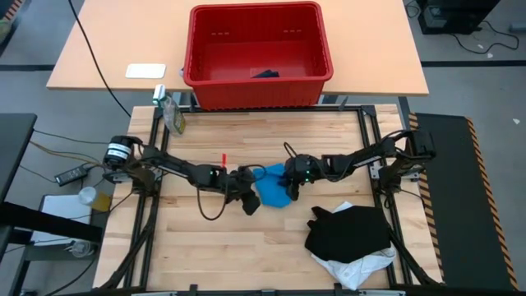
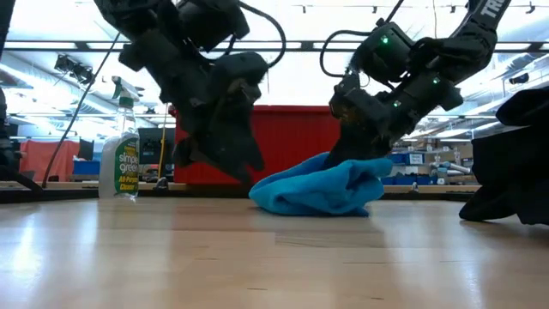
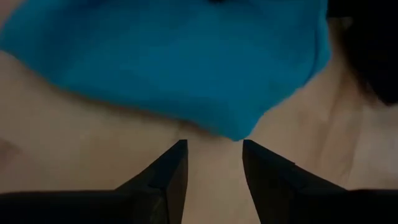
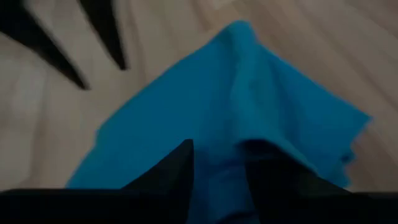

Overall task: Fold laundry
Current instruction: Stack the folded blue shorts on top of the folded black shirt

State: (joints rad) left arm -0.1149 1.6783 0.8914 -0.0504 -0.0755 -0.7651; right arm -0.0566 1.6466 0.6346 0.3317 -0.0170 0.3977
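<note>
Early stage. Blue garment (image 1: 274,186) mid-table, bunched, unfolded, well in front of red basket (image 1: 260,51).

Left gripper (image 3: 214,163) parted, empty, just short of blue edge.

Right gripper (image 4: 219,169) over blue cloth; grip: cannot tell.

Black garment (image 1: 349,230) heaped on white garment (image 1: 359,267), off to blue's right-front, untouched.

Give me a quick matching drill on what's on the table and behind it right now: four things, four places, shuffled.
Things:
1. blue cloth
2. black garment
3. red basket
4. spray bottle

Places:
A. far table behind the work table
B. between the two grippers at mid-table
C. far-left corner of the work table
D. near-right part of the table, on top of a white garment

Pairs: 1-B, 2-D, 3-A, 4-C
</note>
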